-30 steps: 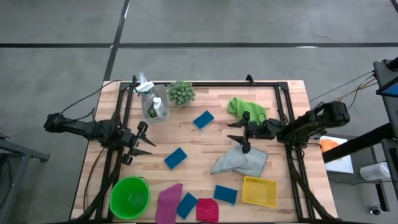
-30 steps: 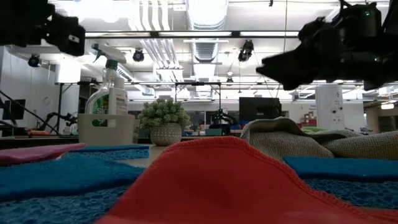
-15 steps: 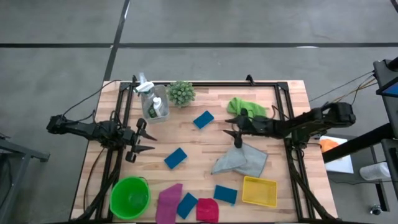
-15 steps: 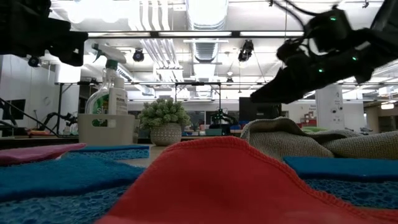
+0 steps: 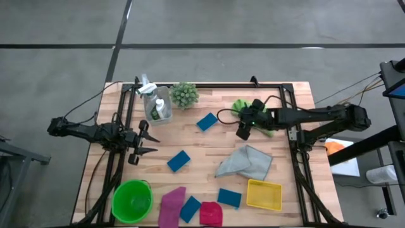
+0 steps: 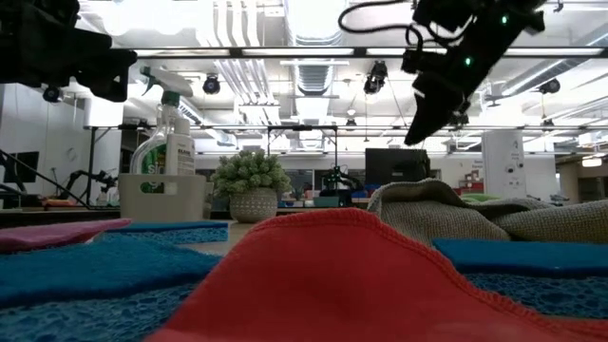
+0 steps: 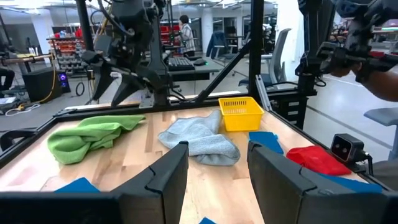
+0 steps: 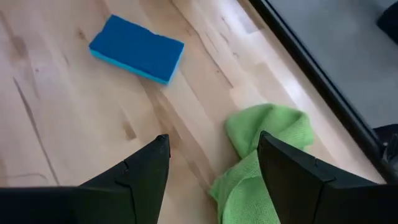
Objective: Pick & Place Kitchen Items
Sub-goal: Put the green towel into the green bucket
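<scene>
The wooden counter (image 5: 209, 142) carries the scattered items. The grey cloth (image 5: 245, 163) lies crumpled near its right side, just above the yellow basket (image 5: 264, 194); the green cloth (image 8: 264, 152) sits bunched by the far right rail. Blue sponges lie apart across the middle, one (image 5: 207, 121) just left of the right claw (image 5: 243, 133), which hangs empty over the edge of the green cloth with its fingers spread. The left claw (image 5: 149, 140) waits at the left edge, fingers also spread, holding nothing.
</scene>
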Controlling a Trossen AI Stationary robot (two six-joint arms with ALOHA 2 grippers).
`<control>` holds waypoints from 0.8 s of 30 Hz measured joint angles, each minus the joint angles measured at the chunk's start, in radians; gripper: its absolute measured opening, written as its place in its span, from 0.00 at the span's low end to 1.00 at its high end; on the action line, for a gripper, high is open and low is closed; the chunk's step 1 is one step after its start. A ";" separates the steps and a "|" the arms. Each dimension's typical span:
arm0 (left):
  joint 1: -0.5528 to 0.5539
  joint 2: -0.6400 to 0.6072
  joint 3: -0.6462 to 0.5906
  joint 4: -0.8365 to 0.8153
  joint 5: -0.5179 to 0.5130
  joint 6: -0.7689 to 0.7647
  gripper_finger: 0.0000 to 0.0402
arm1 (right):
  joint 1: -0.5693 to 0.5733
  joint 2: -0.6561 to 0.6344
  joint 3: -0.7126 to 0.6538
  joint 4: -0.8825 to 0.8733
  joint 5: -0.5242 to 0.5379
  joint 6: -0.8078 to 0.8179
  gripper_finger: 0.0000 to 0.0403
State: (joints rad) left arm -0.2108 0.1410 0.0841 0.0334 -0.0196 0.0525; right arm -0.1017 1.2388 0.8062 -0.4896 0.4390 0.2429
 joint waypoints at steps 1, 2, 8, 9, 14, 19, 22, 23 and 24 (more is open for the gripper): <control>0.000 0.000 0.000 0.000 -0.001 0.000 0.41 | 0.000 -0.003 0.006 -0.006 -0.003 0.001 0.58; 0.000 0.000 0.000 0.000 -0.007 0.000 0.41 | -0.004 -0.004 0.008 -0.010 -0.015 0.000 0.58; 0.000 0.000 0.000 0.004 -0.034 -0.001 0.41 | -0.066 0.016 0.008 -0.085 -0.131 0.016 0.58; 0.000 0.000 0.000 0.006 -0.034 -0.001 0.41 | -0.074 0.028 0.007 -0.100 -0.131 0.018 0.58; 0.000 0.000 0.000 0.027 -0.037 -0.004 0.41 | -0.115 0.082 0.006 -0.111 -0.124 0.015 0.58; 0.000 0.000 0.000 0.031 -0.041 -0.004 0.41 | -0.150 0.152 0.005 -0.108 -0.123 0.008 0.58; 0.000 0.000 0.000 0.031 -0.042 -0.008 0.41 | -0.162 0.197 0.005 -0.099 -0.123 0.007 0.58; 0.000 0.000 0.000 0.031 -0.041 -0.008 0.41 | -0.163 0.210 0.005 -0.091 -0.122 0.007 0.58; 0.000 0.000 0.000 0.031 -0.041 -0.008 0.41 | -0.163 0.222 0.005 -0.083 -0.122 0.007 0.58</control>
State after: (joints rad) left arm -0.2108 0.1410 0.0841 0.0643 -0.0608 0.0444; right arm -0.2649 1.4604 0.8112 -0.5722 0.3168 0.2503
